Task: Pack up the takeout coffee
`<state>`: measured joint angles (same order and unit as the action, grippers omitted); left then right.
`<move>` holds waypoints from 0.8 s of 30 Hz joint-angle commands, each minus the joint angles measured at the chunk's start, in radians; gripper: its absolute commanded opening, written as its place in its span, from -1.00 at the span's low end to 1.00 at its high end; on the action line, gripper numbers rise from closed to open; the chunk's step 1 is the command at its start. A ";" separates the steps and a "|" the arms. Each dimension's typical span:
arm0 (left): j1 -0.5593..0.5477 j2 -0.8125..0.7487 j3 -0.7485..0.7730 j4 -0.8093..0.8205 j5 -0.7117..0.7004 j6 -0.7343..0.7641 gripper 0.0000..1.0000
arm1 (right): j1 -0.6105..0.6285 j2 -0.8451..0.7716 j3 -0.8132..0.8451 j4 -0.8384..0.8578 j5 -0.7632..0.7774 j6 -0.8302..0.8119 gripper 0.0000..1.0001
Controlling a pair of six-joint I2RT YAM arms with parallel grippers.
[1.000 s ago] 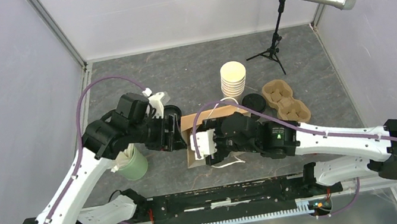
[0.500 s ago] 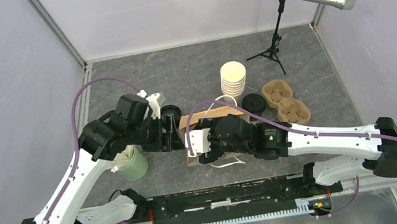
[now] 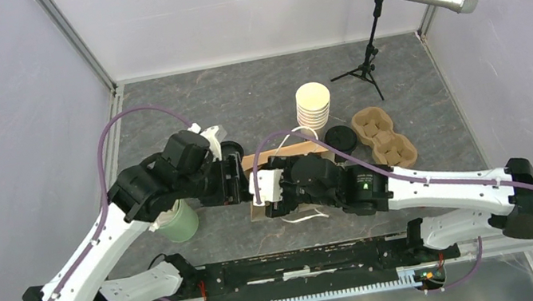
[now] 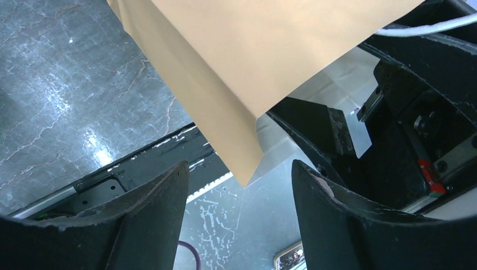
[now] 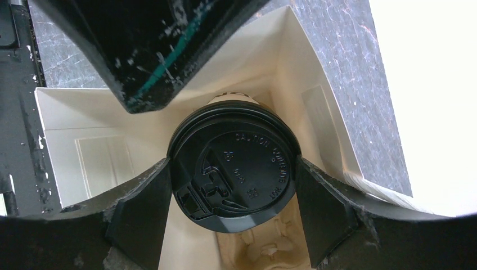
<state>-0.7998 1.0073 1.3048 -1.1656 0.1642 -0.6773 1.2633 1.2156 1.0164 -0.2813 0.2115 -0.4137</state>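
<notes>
Pinched in the right gripper (image 5: 232, 191): the takeout coffee (image 5: 236, 163), one finger (image 5: 140, 214) pressed at each side of its black lid. Cup upright inside the paper bag (image 5: 315, 112), beige moulded pulp just below it. Spread wide, the left gripper (image 4: 237, 169) – astride a brown corner of the bag, clear of it on both sides. Bag near the middle of the table (image 3: 239, 98), toward its near edge. Toward the far right corner – stack of lidless cups (image 3: 314, 106), loose black lid (image 3: 341, 139), pulp carrier (image 3: 383, 134). Toward the left edge, a green cup (image 3: 178, 223).
</notes>
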 commanded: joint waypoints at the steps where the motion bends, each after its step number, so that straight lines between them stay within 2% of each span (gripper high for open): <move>1: -0.040 0.016 0.009 0.072 -0.099 -0.087 0.45 | 0.007 -0.045 -0.024 0.067 -0.001 0.052 0.41; 10: -0.107 0.060 0.022 0.012 -0.197 -0.165 0.27 | 0.007 -0.081 -0.051 0.069 0.024 0.083 0.42; 17: -0.142 0.101 0.022 -0.022 -0.254 -0.175 0.27 | 0.006 -0.067 -0.043 0.079 0.052 0.101 0.42; 19: -0.142 0.104 0.024 -0.022 -0.270 -0.167 0.11 | 0.005 -0.062 -0.036 0.079 0.055 0.100 0.42; 22: -0.142 0.099 0.039 -0.020 -0.299 -0.161 -0.36 | 0.001 -0.070 -0.021 0.046 0.074 0.068 0.43; 24: -0.142 0.092 0.040 -0.014 -0.304 -0.152 -0.55 | -0.020 -0.090 -0.010 0.014 0.066 0.040 0.45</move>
<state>-0.9382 1.1137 1.3052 -1.1809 -0.0807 -0.8200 1.2621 1.1595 0.9684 -0.2523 0.2539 -0.3389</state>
